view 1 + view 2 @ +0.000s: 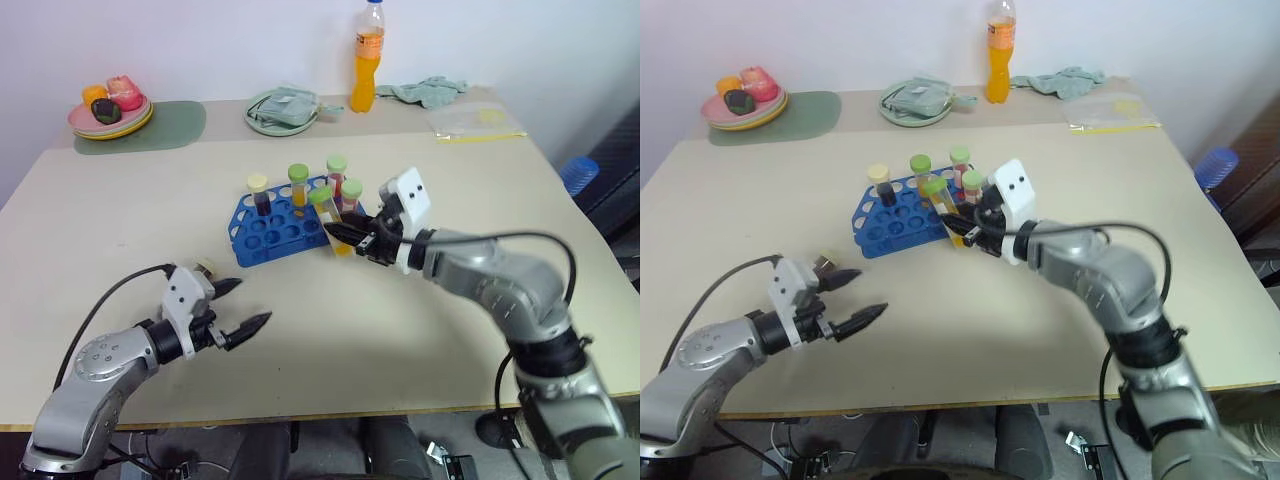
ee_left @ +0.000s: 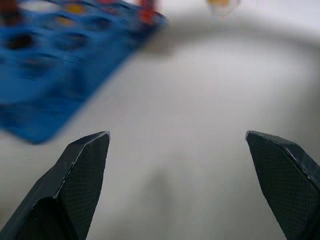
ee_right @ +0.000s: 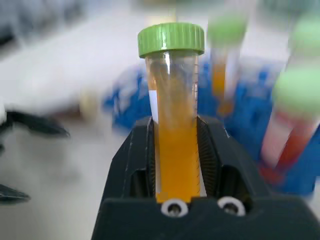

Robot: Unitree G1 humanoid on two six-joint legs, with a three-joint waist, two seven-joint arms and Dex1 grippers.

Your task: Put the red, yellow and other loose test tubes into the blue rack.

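Nearest the camera, the left gripper (image 1: pixel 243 305) hovers low over the bare tabletop (image 1: pixel 330 330), its jaws spread wide and holding nothing. A small pale cap-like object (image 1: pixel 206 268) lies on the tabletop just behind it; what it is cannot be told.

Further in, the right gripper (image 1: pixel 340 233) has its jaws clamped on the lower body of a yellow test tube (image 3: pixel 175 135). The tube is filled with orange-yellow liquid and topped by a green screw cap, which stands clear above the jaws. It is carried tilted at the near right corner of the blue rack (image 1: pixel 262 232), just beside the tubes already seated there.

The rack sits mid-tabletop. It holds a dark tube with a yellow cap (image 1: pixel 259 192) on its left side, plus green-capped tubes (image 1: pixel 298 185) toward the back and right. Most near holes are vacant.

Along the far edge stand a plate of fruit (image 1: pixel 111 112) on a green mat, a plate bearing a folded cloth (image 1: pixel 283 108), an orange drink bottle (image 1: pixel 367 58), a crumpled cloth (image 1: pixel 430 90) and a clear plastic bag (image 1: pixel 478 122).
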